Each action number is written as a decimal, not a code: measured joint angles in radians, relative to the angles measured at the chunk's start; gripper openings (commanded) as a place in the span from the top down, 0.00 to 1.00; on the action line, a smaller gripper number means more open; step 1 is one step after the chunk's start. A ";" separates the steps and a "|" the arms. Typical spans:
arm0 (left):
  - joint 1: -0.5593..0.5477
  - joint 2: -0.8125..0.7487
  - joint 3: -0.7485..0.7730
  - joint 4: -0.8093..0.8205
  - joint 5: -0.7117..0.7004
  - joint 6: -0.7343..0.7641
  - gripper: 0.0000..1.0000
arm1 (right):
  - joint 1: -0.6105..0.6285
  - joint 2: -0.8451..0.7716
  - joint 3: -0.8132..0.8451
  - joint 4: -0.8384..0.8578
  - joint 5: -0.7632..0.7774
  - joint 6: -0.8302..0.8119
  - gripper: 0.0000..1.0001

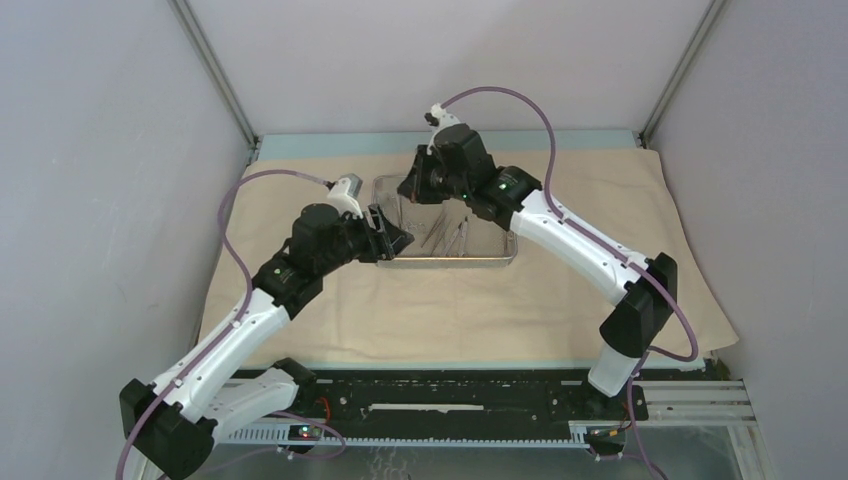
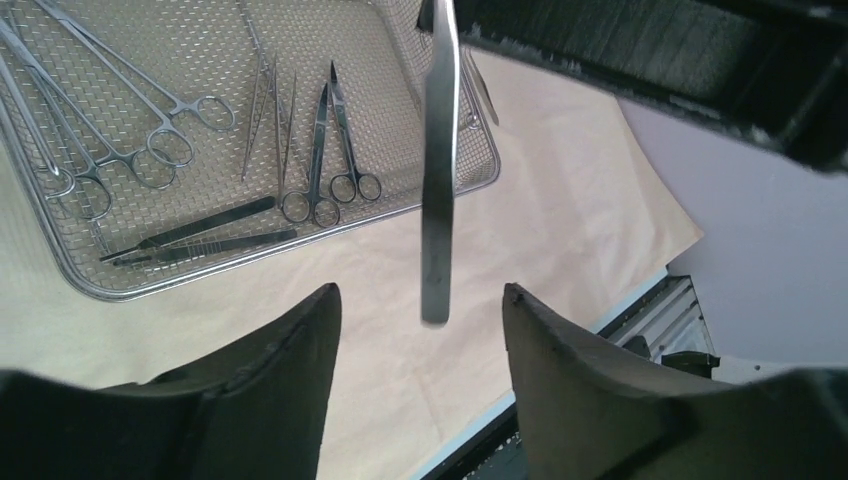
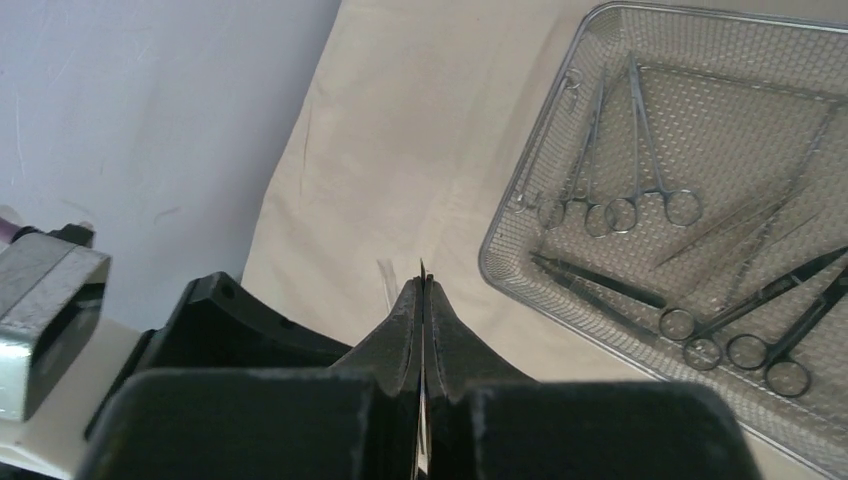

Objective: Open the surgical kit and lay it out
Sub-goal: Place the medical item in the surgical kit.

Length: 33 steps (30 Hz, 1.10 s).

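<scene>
The beige cloth wrap (image 1: 460, 310) lies spread flat on the table with the steel mesh tray (image 1: 450, 262) on it. In the tray lie ring-handled clamps (image 2: 150, 150), scissors (image 2: 320, 150) and dark tweezers (image 2: 190, 235). My right gripper (image 3: 423, 285) is shut on slim steel tweezers (image 2: 438, 180), whose thin tip pokes out between the fingertips. In the left wrist view those tweezers hang down beside the tray's near corner. My left gripper (image 2: 420, 292) stands open just before their lower end, touching nothing. From above, both grippers meet at the tray's left end (image 1: 385, 235).
Grey walls enclose the table on three sides. The cloth reaches almost to the black rail (image 1: 450, 395) at the near edge, where the arm bases are bolted. Bare cloth lies left (image 3: 400, 150) and in front of the tray.
</scene>
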 measured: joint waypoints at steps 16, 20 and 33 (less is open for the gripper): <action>0.056 -0.037 0.000 -0.042 -0.022 0.082 0.00 | -0.422 -0.071 -0.200 -0.029 -0.179 -0.312 1.00; 0.084 -0.038 0.000 -0.058 -0.013 0.103 0.00 | -0.541 -0.072 -0.259 -0.034 -0.191 -0.410 1.00; 0.130 -0.042 0.000 -0.159 0.005 0.183 0.00 | -0.770 0.090 -0.329 -0.022 -0.122 -0.623 1.00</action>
